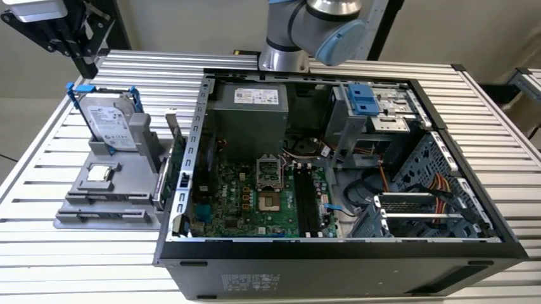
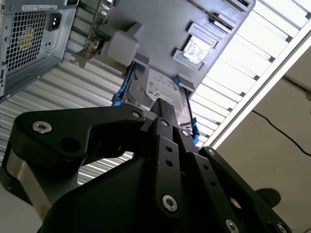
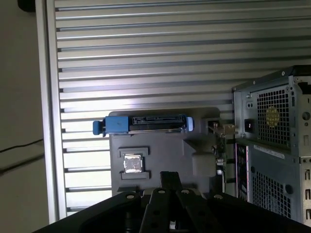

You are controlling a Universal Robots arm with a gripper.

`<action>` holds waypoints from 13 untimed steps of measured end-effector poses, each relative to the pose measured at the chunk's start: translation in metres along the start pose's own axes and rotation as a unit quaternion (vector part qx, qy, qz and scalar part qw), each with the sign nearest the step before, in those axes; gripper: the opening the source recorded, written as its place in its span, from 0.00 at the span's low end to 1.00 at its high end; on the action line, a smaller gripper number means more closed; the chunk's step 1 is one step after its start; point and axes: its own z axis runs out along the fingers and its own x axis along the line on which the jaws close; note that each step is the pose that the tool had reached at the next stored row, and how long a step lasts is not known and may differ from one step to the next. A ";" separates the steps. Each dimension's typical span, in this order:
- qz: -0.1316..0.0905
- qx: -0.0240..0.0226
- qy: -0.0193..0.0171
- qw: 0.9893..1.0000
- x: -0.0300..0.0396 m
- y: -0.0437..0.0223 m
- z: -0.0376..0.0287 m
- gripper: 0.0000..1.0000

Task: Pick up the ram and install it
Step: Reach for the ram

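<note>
Gripper [image 3: 170, 178] hangs raised over the grey parts holder [image 1: 68, 221], its black fingertips [image 2: 164, 110] drawn together with nothing seen between them; judged closed and empty. In both wrist views it looks down onto the holder, which fits an approach to the parts rack, not to the machine. On the holder a hard drive [image 1: 110, 123] in a blue frame stands upright in its slot and a processor chip [image 1: 101, 172] lies flat in a recess, each kept apart so it can be taken singly. The ram [image 1: 162, 183] is judged to be the thin dark stick standing on edge in the long slots at the holder's front end, beyond the processor chip; the identification is tentative. It is well apart from the gripper and untouched. The case lies open on the slatted surface [image 1: 85, 272], side panel off, giving access from above. The long dark memory slots [image 1: 306, 202] on the board appear unfilled. Pick-up not yet made.
</note>
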 end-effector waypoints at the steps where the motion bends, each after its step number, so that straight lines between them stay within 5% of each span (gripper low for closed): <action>1: 0.000 0.000 0.000 1.000 0.0000 0.0000 0.0000 0.00; 13: 0.000 0.000 0.000 1.000 -0.0002 -0.0029 -0.0001 0.00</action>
